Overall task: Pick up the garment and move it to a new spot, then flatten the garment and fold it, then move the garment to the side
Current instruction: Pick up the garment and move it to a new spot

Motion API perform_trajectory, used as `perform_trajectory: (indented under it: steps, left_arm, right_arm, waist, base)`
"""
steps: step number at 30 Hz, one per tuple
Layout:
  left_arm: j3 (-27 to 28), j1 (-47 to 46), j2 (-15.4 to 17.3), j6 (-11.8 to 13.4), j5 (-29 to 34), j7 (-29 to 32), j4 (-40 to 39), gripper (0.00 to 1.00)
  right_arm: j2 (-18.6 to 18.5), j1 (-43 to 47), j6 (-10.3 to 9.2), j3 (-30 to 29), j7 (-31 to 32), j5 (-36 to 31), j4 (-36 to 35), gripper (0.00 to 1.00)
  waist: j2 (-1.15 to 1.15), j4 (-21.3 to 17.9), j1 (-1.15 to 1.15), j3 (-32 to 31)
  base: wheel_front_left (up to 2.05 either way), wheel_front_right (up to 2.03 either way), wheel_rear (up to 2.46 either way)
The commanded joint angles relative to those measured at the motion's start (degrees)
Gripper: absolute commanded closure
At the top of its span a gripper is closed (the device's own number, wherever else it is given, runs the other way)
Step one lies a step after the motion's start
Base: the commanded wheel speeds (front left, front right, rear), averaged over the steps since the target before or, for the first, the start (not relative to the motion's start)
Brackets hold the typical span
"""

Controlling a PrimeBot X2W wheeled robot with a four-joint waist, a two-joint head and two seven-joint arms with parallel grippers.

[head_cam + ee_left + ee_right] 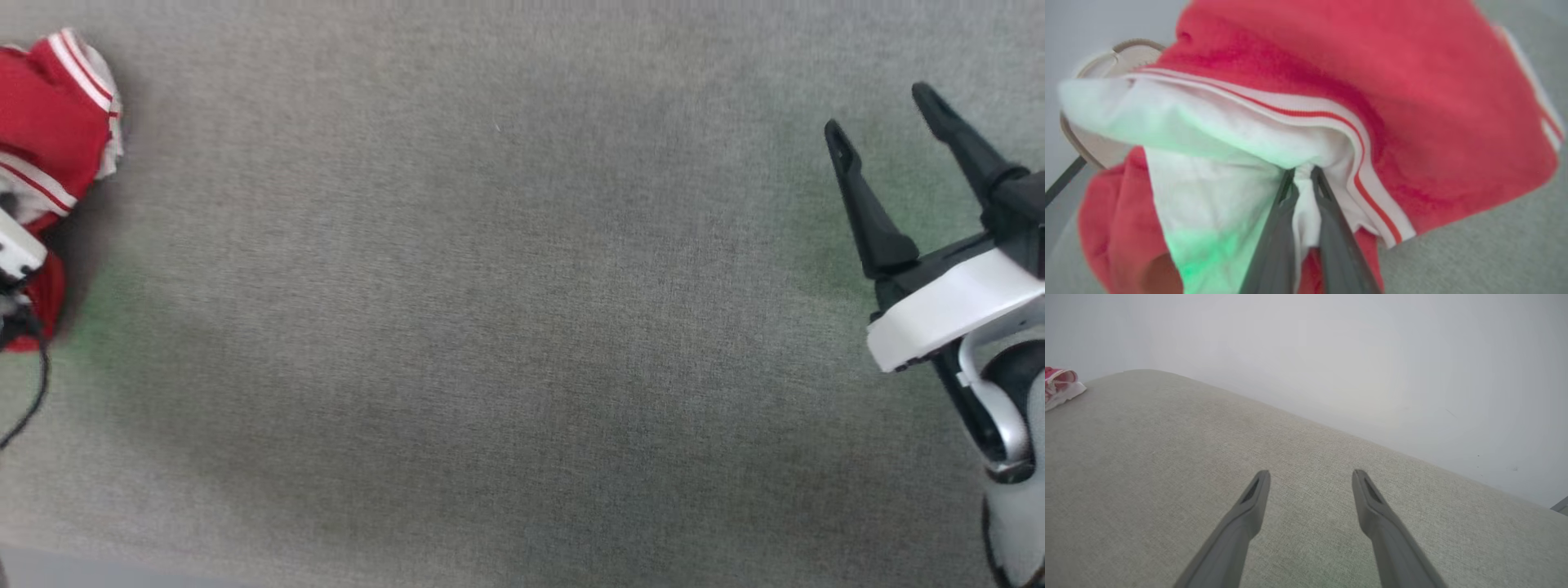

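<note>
The garment (pixel 45 122), bright red with white panels and thin stripes, lies bunched at the far left edge of the head view. In the left wrist view the garment (pixel 1412 102) is close up, and my left gripper (pixel 1302 171) is shut on a pinch of its white fabric. My right gripper (pixel 886 122) hovers at the right side of the grey surface, open with nothing between its fingers. The right wrist view shows the right gripper (pixel 1310 475) spread over bare fabric, with the garment (pixel 1059 386) small at the far left.
A grey fabric surface (pixel 506 327) spreads across the middle. Its far edge (pixel 1331 428) meets a pale wall. A black cable (pixel 37 392) hangs by the left arm's white housing (pixel 16 249). A round tan object (pixel 1098 65) shows behind the garment.
</note>
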Motion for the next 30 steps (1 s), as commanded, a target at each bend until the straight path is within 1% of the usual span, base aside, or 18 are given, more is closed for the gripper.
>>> perform_trajectory:
  steps: [1,7,14,16,18,21,22,24,25,30]
  left_arm:
    - [-0.28,-1.04,1.17,-0.59,0.51,-1.08,-0.38,1.0]
    - [-2.58,-2.8,4.42,-2.88,2.68,-5.73,-2.46,1.0]
    - [-6.41,-5.22,7.37,-4.13,5.24,-8.69,-6.82,1.0]
    - [-8.23,-6.29,8.45,-4.25,5.6,-8.69,-9.82,1.0]
    - [-9.86,-6.26,8.81,-4.3,4.64,-7.71,-12.9,1.0]
    - [-12.1,-5.69,10.65,-4.32,3.16,-5.79,-18.18,1.0]
    - [-12.1,-5.69,10.65,-4.32,3.16,-5.79,-18.18,1.0]
    - [-13.8,-4.95,11.76,-4.33,2.19,-4.25,-22.15,1.0]
    - [-15.19,-4.3,12.78,-4.33,1.0,-2.52,-26.14,1.0]
    - [-16.37,-1.98,15.73,-4.34,-1.23,2.4,-35.67,1.0]
  right_arm:
    - [0.68,0.68,-0.02,-0.11,-0.69,0.28,0.48,0.0]
    - [2.61,2.1,-0.02,-0.59,-3.43,0.63,3.21,0.0]
    - [4.61,3.96,-0.02,-1.3,-6.06,0.99,5.55,0.0]
    - [5.47,4.45,-0.02,-1.88,-7.01,1.0,5.98,0.0]
    - [5.74,4.84,-0.02,-2.07,-7.39,0.94,6.15,0.0]
    - [6.28,5.28,-0.02,-2.18,-7.91,1.07,6.33,0.0]
    - [6.28,5.28,-0.02,-2.18,-7.91,1.07,6.33,0.0]
    - [6.72,5.31,-0.02,-2.5,-8.42,1.17,6.31,0.0]
    - [7.15,5.63,-0.02,-2.96,-8.86,1.35,6.23,0.0]
    - [7.87,6.39,-0.02,-4.37,-9.59,1.01,5.52,0.0]
  waist:
    - [0.0,0.72,0.0,-2.16]
    - [0.0,1.8,0.0,-7.18]
    - [0.0,3.16,0.0,-12.57]
    - [0.0,3.56,0.0,-14.39]
    - [0.0,3.72,0.0,-15.32]
    - [0.0,3.63,0.0,-16.55]
    - [0.0,3.63,0.0,-16.55]
    - [0.0,3.38,0.0,-17.18]
    - [0.0,2.95,0.0,-17.71]
    - [0.0,0.45,0.0,-18.53]
  base:
    - [0.0,0.0,0.0]
    - [0.0,0.0,0.0]
    - [0.0,0.0,0.0]
    - [0.0,0.0,0.0]
    - [0.0,0.0,0.0]
    - [0.0,0.0,0.0]
    - [0.0,0.0,0.0]
    - [0.0,0.0,0.0]
    - [0.0,0.0,0.0]
    - [0.0,0.0,0.0]
